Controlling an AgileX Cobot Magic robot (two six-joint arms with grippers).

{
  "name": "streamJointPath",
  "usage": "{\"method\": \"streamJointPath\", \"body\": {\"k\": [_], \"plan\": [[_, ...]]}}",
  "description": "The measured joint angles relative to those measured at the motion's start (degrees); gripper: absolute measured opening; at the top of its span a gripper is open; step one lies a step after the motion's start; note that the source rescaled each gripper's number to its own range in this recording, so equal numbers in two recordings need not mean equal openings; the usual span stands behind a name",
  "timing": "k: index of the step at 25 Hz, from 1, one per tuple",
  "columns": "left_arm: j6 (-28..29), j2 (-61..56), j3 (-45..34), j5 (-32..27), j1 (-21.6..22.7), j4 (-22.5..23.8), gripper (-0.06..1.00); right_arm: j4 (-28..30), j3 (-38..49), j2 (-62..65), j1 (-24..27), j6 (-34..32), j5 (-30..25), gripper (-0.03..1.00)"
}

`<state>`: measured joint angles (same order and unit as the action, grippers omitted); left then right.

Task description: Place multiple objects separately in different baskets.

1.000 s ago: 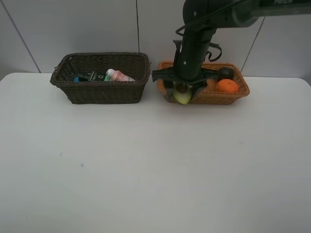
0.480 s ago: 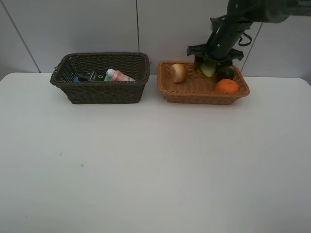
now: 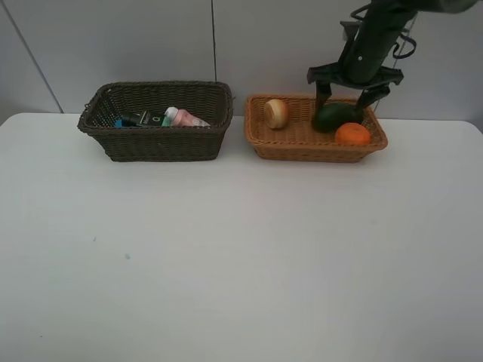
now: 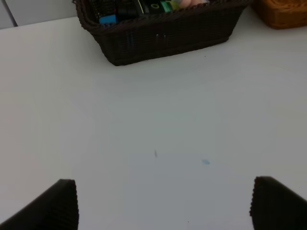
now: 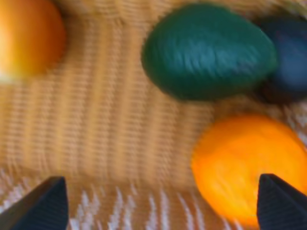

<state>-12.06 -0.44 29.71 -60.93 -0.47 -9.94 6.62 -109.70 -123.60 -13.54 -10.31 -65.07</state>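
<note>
With its jaws spread wide and empty, the right gripper (image 3: 346, 93) hovered over the light basket (image 3: 302, 151), the avocado half (image 3: 336, 116) lying at its 2 o'clock corner beside the orange (image 3: 352, 133), so the drop looked done and retreat came next.

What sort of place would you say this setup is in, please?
Probably a lab or test bench for robot sorting: a bare white table against plain wall panels, two wicker baskets of props, and a robot arm overhead.

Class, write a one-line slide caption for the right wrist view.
Open gripper above the tan basket holding an avocado, orange and bread roll.
</note>
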Motion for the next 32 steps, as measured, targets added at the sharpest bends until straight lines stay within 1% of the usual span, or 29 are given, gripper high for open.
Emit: {"method": "streamJointPath", "body": {"k": [2, 4, 6, 12, 18, 22, 27, 32], "plan": [[0.0, 0.0, 0.0, 0.0, 0.0, 0.0, 0.88, 1.8, 0.2, 2.3, 0.0, 0.1, -3.4, 1.0], [0.0, 0.0, 0.0, 0.0, 0.0, 0.0, 0.88, 2.4, 2.9, 5.7, 0.0, 0.1, -3.8, 1.0], [0.0, 0.0, 0.0, 0.0, 0.0, 0.0, 0.88, 2.4, 7.9, 10.0, 0.0, 0.1, -4.1, 1.0], [0.0, 0.0, 0.0, 0.0, 0.0, 0.0, 0.88, 3.9, 30.0, 26.3, 0.0, -1.9, -4.2, 1.0], [0.0, 0.0, 0.0, 0.0, 0.0, 0.0, 0.88, 4.1, 51.8, 51.2, 0.0, -3.7, 0.9, 1.0], [0.0, 0.0, 0.0, 0.0, 0.0, 0.0, 0.88, 4.0, 63.5, 69.6, 0.0, -4.0, 1.5, 1.0], [0.0, 0.0, 0.0, 0.0, 0.0, 0.0, 0.88, 4.1, 71.5, 91.2, 0.0, -4.0, 1.6, 1.0], [0.0, 0.0, 0.0, 0.0, 0.0, 0.0, 0.88, 4.1, 74.1, 107.9, 0.0, -4.0, 2.0, 1.0]]}}
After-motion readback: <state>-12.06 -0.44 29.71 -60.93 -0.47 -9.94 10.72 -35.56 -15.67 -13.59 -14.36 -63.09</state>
